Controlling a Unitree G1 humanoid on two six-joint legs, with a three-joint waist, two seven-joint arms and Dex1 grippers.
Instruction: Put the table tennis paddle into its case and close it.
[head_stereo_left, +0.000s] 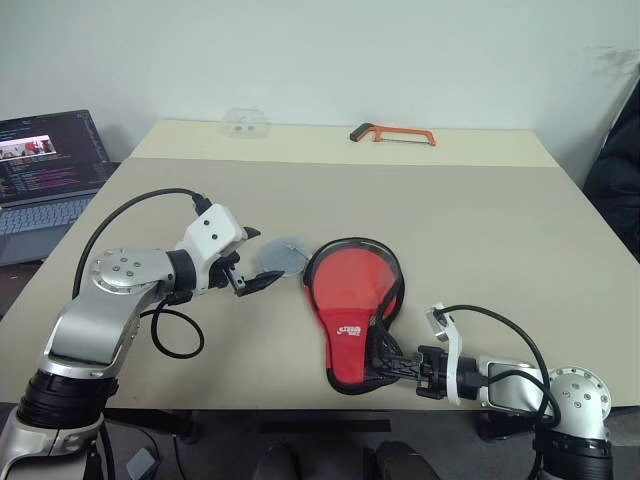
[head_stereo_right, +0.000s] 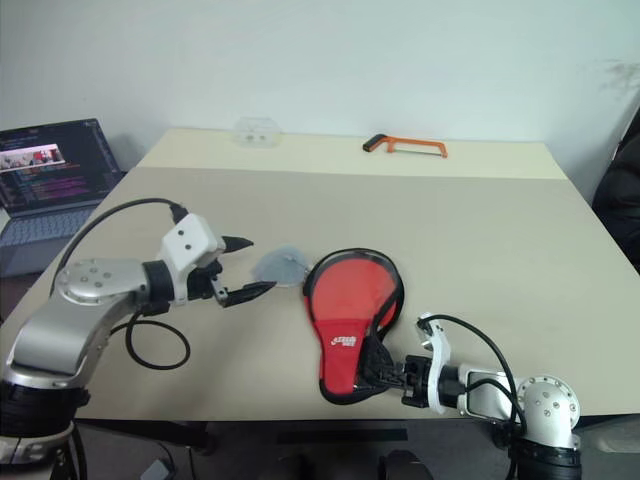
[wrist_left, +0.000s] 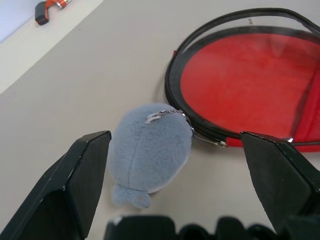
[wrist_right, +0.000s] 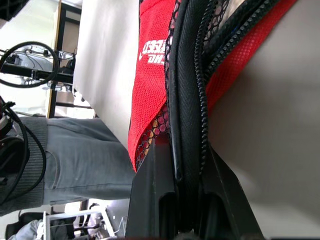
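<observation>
Now | left gripper (head_stereo_left: 252, 258) fingers apart by grey plush (head_stereo_left: 283, 256) | right gripper (head_stereo_left: 393, 358) fingers clamped on case (head_stereo_left: 352, 305) edge

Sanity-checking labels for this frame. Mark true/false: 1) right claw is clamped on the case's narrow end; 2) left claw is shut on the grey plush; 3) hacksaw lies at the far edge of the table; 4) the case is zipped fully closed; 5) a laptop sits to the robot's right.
1) True: the right claw is shut on the narrow end of the case.
2) False: the left claw is open, its fingers either side of the grey plush.
3) True: the hacksaw lies there.
4) False: its round end gapes open.
5) False: the laptop is on its left.
</observation>
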